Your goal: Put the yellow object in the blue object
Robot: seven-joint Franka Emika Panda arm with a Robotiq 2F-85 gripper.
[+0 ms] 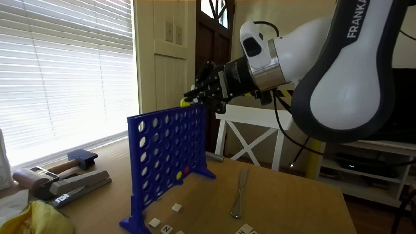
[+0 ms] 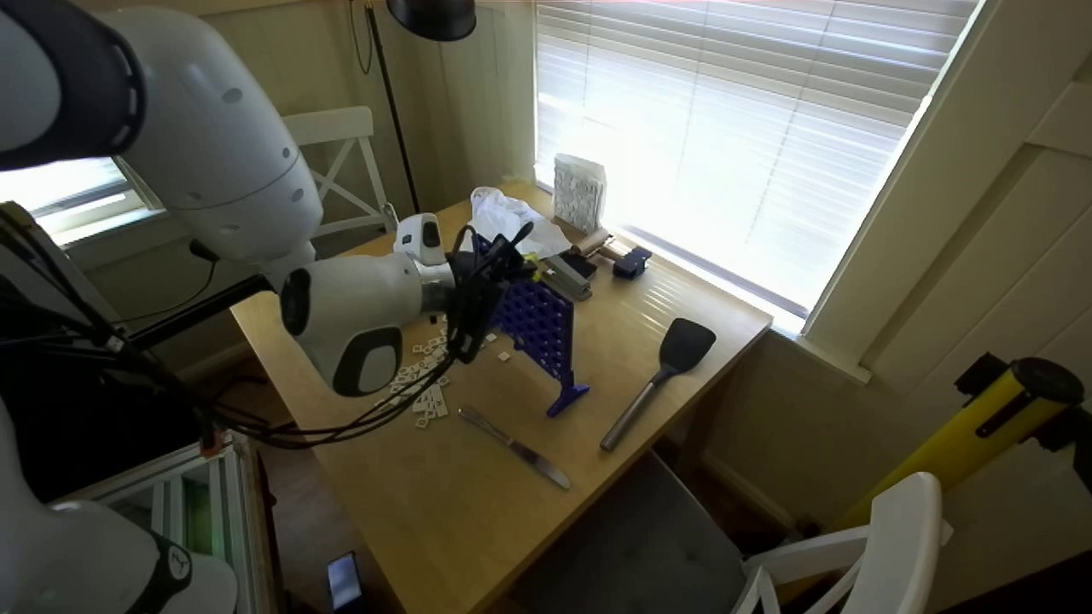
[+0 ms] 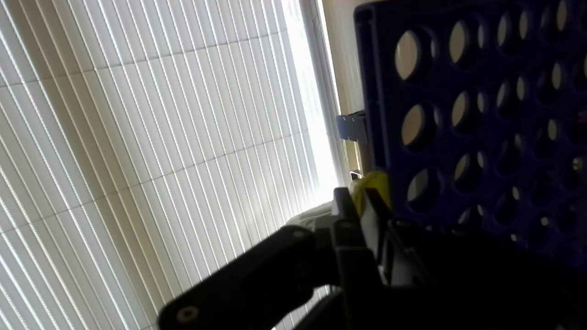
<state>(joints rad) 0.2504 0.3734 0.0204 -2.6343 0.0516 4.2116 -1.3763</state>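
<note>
While poised at the upper rim of the tall blue grid [image 1: 162, 147], held the yellow disc [image 1: 185, 103] pinched in narrow jaws, level with the third top-row hole from a corner in the wrist view. From these angles, could not make out whether partly inside the slot or just above. Saw a yellow counter [image 1: 179, 175] and a red counter [image 1: 187, 169] in neighbouring holes of the bottom row. Found the grid standing upright on the wooden tabletop [image 1: 286, 204], with scattered white letter tiles [image 1: 166, 229] and a table knife [image 1: 240, 191] off to the same side. Toward the window, in both exterior views, spotted a grey stapler [image 1: 81, 182] and a hammer [image 1: 85, 159]; in an exterior view, also noted a dark-headed spatula [image 2: 682, 348] and a crumpled white bag [image 2: 508, 213].
</note>
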